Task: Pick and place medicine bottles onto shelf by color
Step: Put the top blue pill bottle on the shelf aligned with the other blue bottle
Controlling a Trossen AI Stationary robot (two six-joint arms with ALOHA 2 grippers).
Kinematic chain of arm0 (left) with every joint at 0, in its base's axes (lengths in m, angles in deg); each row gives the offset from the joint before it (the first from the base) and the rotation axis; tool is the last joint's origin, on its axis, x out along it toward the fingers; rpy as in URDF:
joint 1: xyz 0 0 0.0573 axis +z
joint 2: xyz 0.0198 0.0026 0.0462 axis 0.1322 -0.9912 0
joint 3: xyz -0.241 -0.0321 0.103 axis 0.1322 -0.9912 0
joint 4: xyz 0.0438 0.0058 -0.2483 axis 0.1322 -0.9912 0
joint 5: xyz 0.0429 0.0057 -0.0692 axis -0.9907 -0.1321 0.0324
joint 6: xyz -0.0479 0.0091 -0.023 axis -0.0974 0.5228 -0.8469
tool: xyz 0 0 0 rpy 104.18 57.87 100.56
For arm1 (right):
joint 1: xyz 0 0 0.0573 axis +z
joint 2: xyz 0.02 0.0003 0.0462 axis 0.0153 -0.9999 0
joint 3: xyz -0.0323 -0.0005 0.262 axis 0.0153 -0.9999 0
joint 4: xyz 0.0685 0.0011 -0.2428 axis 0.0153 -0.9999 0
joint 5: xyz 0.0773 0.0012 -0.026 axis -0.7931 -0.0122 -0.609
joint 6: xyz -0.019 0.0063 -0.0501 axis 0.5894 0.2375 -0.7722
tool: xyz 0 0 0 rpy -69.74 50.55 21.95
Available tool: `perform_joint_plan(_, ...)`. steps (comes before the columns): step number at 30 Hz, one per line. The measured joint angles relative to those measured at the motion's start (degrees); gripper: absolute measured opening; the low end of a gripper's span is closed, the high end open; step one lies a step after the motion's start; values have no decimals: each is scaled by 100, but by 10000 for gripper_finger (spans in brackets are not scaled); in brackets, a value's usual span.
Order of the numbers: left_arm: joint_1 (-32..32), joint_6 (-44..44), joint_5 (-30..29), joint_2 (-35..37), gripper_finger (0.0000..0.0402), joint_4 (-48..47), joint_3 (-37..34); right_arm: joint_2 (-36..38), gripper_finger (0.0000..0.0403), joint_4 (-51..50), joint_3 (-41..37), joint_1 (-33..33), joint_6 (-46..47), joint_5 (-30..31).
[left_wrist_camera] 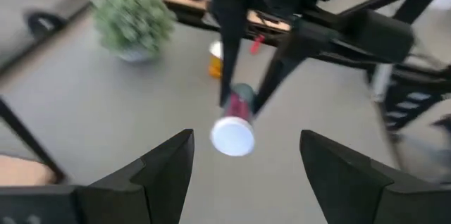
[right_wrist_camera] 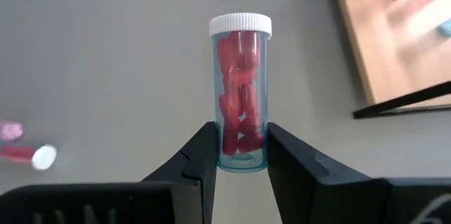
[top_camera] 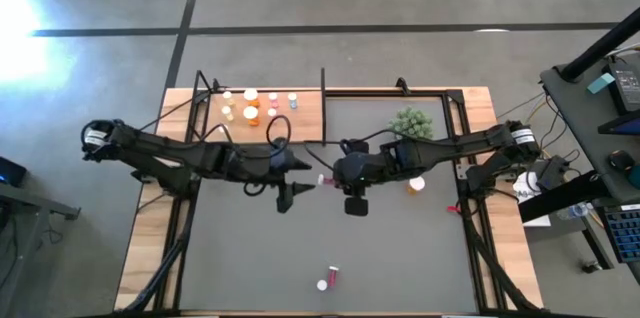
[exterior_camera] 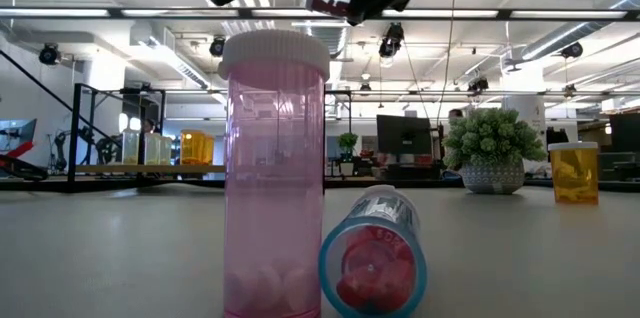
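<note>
Room: open hall with ceiling strip lights, monitors and desks beyond the worktop in the low view; grey floor crossed by dark lines in the high view.
Worktop (top_camera: 150, 248): wood-rimmed, covered by a large grey mat (top_camera: 400, 248).
Shelf (top_camera: 300, 118): light-wood board at the far left of the mat, carrying a cluster of small bottles (top_camera: 250, 106); their colours include orange, pink and blue.
Plant (top_camera: 412, 122): small green bush, far right of centre.
Right tool (right_wrist_camera: 239, 155): over the mat's middle, fingers clamped on the base of a clear bottle of red pills (right_wrist_camera: 240, 90), white cap pointing away.
Left tool (left_wrist_camera: 243, 160): just left of it, fingers apart, holding nothing; cap faces it.
Orange bottle (top_camera: 417, 184): upright, right of centre, near the plant.
Near bottles: pink one (exterior_camera: 274, 173) standing, a bluish one (exterior_camera: 373, 266) lying against it.
</note>
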Motion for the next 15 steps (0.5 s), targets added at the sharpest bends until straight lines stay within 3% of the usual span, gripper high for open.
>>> perform_joint_plan(4, 30, 899, -116, -21, 242, 117, 16, -2, 93, 192, 8, 0, 0, 142)
perform_joint_plan(15, 115, 1087, -110, -32, 242, 204, -5, -2, 93, 877, 8, 0, -72, 141)
